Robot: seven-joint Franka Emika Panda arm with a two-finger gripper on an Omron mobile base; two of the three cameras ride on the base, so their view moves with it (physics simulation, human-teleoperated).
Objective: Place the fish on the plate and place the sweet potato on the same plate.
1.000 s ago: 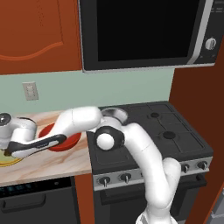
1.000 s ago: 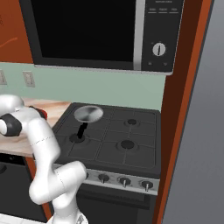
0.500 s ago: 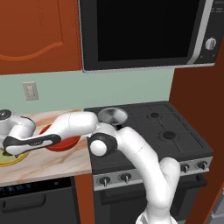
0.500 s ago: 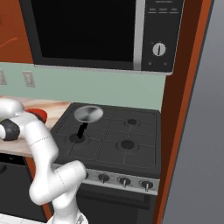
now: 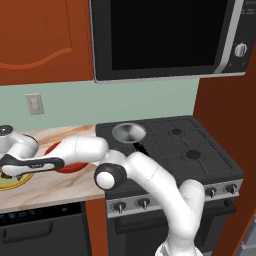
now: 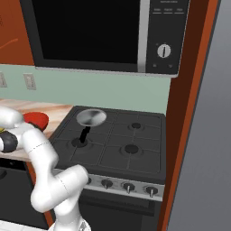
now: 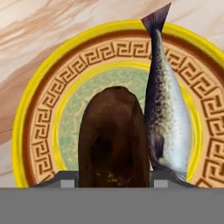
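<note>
Right now, seen from the hand view, the gripper (image 7: 112, 183) is clamping the sweet potato (image 7: 113, 138) between its tips at 6 o'clock, right over the pale green centre of the plate (image 7: 41, 113). Just beside it, toward 3 o'clock, the fish (image 7: 168, 111) is lying on the plate, touching the sweet potato's side, its tail pointing to 12 o'clock over the rim. Farther out, the marble counter (image 7: 39, 26) is showing around the plate. From the left base view, the arm is reaching to 9 o'clock, past a red bowl (image 5: 62, 162), toward the plate (image 5: 15, 181).
</note>
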